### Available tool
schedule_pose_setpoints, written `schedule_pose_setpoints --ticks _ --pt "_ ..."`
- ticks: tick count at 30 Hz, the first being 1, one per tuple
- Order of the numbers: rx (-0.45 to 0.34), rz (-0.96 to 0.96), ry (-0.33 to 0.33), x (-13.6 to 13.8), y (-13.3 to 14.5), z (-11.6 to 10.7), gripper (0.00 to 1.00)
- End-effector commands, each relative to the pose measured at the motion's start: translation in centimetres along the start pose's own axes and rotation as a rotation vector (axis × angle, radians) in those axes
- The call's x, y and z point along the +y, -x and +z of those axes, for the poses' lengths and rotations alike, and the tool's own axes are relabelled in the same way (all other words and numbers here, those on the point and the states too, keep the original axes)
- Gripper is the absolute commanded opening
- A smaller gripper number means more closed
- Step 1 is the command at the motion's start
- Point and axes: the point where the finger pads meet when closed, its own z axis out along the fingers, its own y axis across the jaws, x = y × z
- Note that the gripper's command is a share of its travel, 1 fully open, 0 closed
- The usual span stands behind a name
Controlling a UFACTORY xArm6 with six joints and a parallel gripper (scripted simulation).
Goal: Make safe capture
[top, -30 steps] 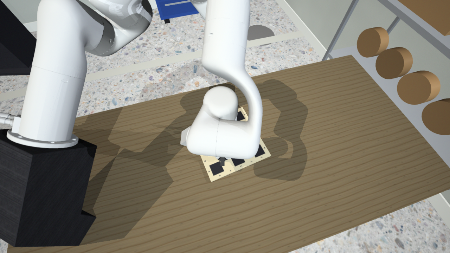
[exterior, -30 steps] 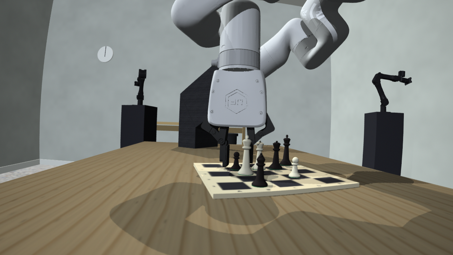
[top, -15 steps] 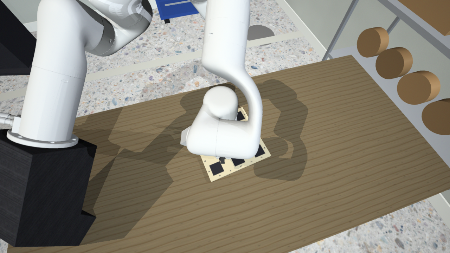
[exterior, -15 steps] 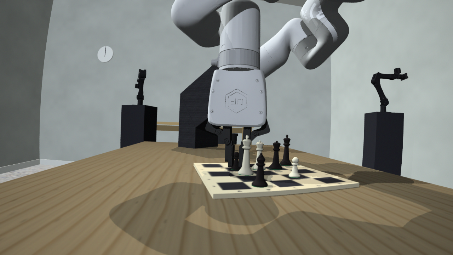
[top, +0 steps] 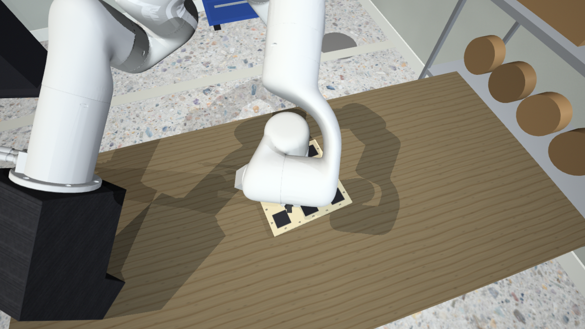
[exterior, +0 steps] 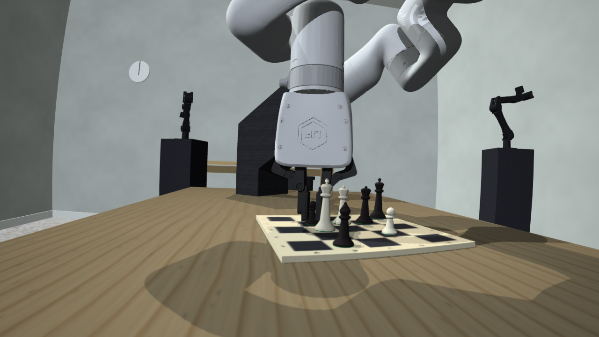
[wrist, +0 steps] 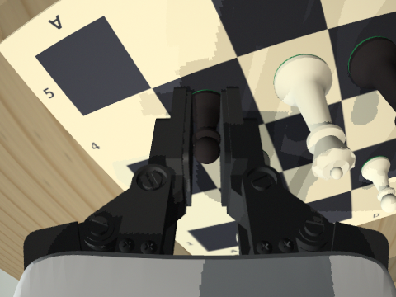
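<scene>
The small chessboard (top: 273,230) (exterior: 368,252) (wrist: 165,22) lies mid-table. My gripper (exterior: 311,217) (wrist: 206,113) reaches straight down at its near-left part and is shut on a black pawn (exterior: 311,212) (wrist: 206,134). The pawn stands upright on a dark square that looks like B4. A tall white king (exterior: 325,207) stands just beside it. A white queen (exterior: 343,196) (wrist: 319,115), a white pawn (exterior: 390,221) (wrist: 379,173), a black bishop (exterior: 343,226) and two tall black pieces (exterior: 365,206) (exterior: 378,198) stand on other squares. In the top view the arm hides the pieces.
The wooden table (top: 409,229) (exterior: 125,260) stretches around the board on all sides. My black base block (top: 53,245) stands at the table's left end. A shelf with wooden cylinders (top: 511,82) runs along the right side.
</scene>
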Motion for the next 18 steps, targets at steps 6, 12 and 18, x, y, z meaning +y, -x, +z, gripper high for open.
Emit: schedule_pose_setpoints --ticks 6,12,18 --pt "-0.001 0.000 -0.001 0.0 0.1 0.0 0.00" --pt "-0.001 0.000 -0.001 0.0 0.1 -0.4 0.00" --pt "-0.001 0.000 -0.001 0.0 0.1 -3.4 0.00"
